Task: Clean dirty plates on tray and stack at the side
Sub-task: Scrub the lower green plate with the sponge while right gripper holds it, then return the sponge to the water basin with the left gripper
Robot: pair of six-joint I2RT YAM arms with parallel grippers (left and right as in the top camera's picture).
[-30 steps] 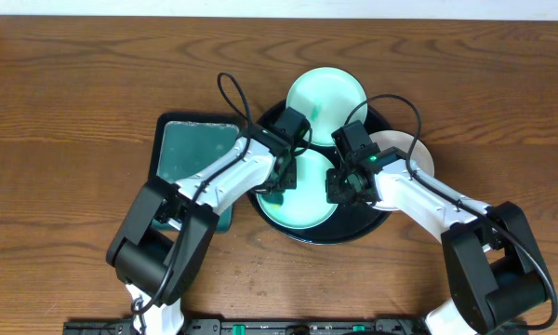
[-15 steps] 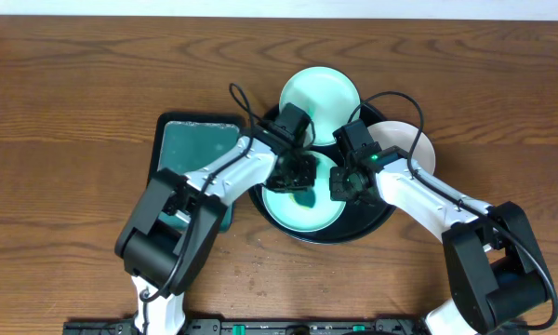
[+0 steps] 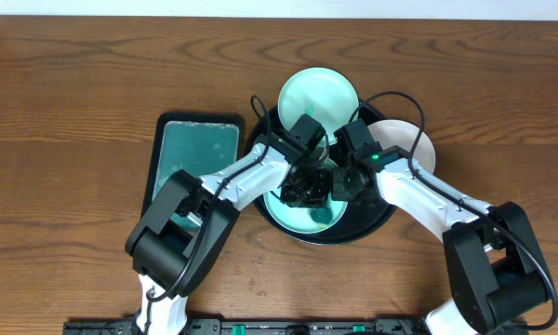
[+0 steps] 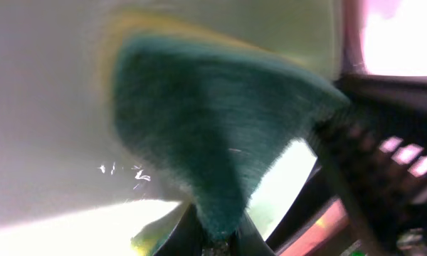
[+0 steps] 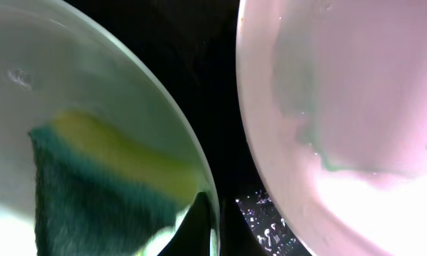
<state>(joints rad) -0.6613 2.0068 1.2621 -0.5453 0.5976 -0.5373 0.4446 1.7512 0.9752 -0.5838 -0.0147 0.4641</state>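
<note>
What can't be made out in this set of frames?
- Overhead: the centre of the front plate is covered by the left gripper and right gripper, so any smear there is unseen.
- Right gripper: open or shut is unclear from overhead. Its wrist hides the jaws overhead, but its own view shows the finger tips closed on the front plate's rim.
- Left wrist: blur and glare wash out everything around the sponge.

On the round tray (image 3: pixel 372 223) lie the front plate (image 3: pixel 298 219), with the sponge (image 4: pixel 213 128) on it, the rear plate (image 3: pixel 318 93) behind and the right plate (image 3: pixel 414 149). The rectangular tray (image 3: pixel 193 158) lies to the left.
</note>
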